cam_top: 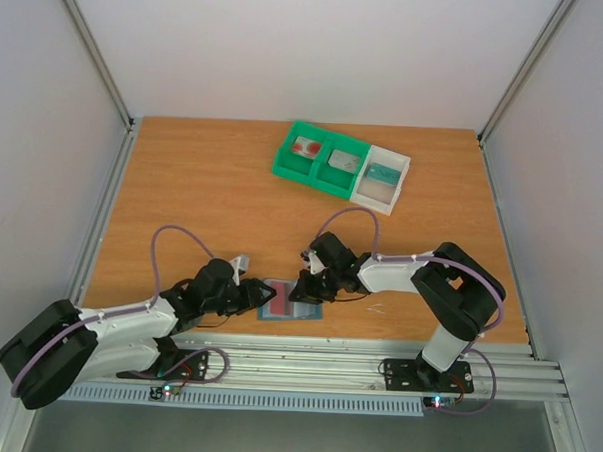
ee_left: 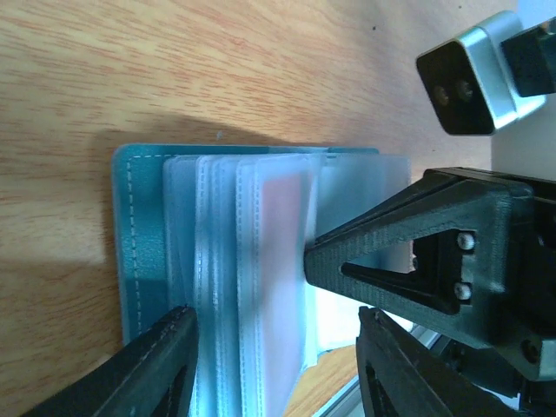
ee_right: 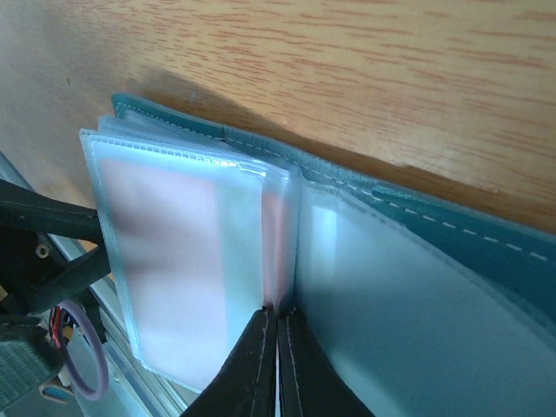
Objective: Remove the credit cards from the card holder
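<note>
The blue-teal holder (cam_top: 288,311), well apart from the tray (cam_top: 281,163) on its near side, is lying open with frosted sleeves (ee_right: 174,252) fanning up, while the left claw (ee_left: 278,317) is straddling it half-wide and the right claw (ee_right: 278,323) is pinching tight at its fold.

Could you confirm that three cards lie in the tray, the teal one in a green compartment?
Not quite: the top view shows the teal card in the white compartment. The rest is right.
</note>
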### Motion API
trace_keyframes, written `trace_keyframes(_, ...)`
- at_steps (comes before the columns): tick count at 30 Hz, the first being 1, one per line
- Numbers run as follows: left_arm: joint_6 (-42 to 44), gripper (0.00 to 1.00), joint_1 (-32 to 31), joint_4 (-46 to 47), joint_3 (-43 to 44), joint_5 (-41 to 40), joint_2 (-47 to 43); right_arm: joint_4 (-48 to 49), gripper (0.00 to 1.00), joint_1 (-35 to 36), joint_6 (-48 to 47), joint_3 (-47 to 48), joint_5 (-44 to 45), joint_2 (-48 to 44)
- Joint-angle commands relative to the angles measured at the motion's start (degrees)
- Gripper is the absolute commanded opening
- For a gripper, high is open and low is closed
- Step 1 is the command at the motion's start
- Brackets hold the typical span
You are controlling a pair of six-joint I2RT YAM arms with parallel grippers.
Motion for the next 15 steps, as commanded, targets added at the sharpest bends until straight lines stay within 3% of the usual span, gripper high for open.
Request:
trace_keyframes(1,0.4,0.52,0.0,1.7,-0.1,-0.1,-2.6,0.4,0.01,0.6,0.0,-2.1,2.4,2.0)
trace_keyframes(15,0.1,0.54,0.0,-4.1,2.7,-0.3,-10.1,1.3,0.01,0.6,0.5,-3.3,3.2,2.0)
